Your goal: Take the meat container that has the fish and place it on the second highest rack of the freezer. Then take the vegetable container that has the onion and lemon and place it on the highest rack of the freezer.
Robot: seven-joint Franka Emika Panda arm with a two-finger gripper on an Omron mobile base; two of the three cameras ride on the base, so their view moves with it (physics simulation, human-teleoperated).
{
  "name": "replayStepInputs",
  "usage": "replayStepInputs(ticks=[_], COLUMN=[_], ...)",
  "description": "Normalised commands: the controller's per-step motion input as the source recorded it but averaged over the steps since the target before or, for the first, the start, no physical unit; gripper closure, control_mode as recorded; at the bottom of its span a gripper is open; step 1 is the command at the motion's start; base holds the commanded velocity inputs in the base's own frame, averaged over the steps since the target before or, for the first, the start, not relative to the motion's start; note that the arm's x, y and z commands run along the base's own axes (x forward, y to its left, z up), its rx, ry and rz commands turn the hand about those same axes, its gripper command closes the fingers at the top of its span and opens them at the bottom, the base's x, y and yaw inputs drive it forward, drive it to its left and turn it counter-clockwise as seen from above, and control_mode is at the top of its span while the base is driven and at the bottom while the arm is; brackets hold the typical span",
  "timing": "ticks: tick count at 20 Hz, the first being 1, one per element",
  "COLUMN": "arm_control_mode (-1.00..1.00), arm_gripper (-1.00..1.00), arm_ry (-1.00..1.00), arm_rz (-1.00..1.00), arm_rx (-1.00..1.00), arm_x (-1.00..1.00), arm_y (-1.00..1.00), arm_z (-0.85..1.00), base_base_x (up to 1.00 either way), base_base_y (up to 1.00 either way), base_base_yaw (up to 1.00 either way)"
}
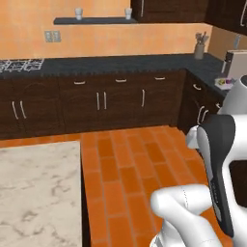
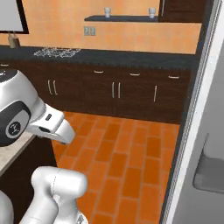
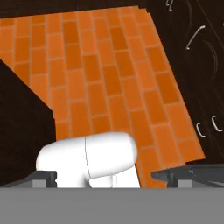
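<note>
White robot arm (image 1: 212, 193) bends up big and close at the bottom right of the left base view. In the hand view the gripper (image 3: 113, 177) points down at the floor. Its 2 dark finger tips (image 3: 43, 177) sit far apart at the bottom, so the jaws are wide open with nothing held between them.

Now from left to right in the left base view. A pale marble counter (image 1: 38, 193) fills the bottom left. Next to it is the orange brick floor (image 1: 125, 164). Behind the floor runs a row of dark cabinets (image 1: 96, 103) with a dark worktop (image 1: 111, 62) on top. A stove (image 1: 21, 64) sits at the left end of that worktop. On the orange wall above are a grey outlet (image 1: 52, 36) and a dark shelf (image 1: 94, 20) with 2 small cups (image 1: 78, 13). A pot of kitchen tools (image 1: 199, 48) stands in the far right corner. Near the right edge stands a pale machine (image 1: 233, 62), and just beside it, close to the arm, lies a tiny spot of purple and yellow. That may be the vegetable container (image 1: 222, 82), but it is too small to tell.

In the right base view, a tall grey door (image 2: 205, 144) stands at the right side.
</note>
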Motion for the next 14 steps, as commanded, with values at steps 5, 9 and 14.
replayStepInputs(ticks=[5, 9, 14], arm_control_mode=[1.0, 1.0, 1.0], arm_gripper=[-1.0, -1.0, -1.0], arm_ry=[0.0, 0.0, 0.0], arm_rz=[0.0, 0.0, 0.0], arm_rx=[0.0, 0.0, 0.0], arm_x=[0.0, 0.0, 0.0], arm_y=[0.0, 0.0, 0.0], arm_z=[0.0, 0.0, 0.0], base_base_x=[1.0, 1.0, 1.0], base_base_y=[0.0, -0.01, -0.04], base_base_yaw=[0.0, 0.0, 0.0])
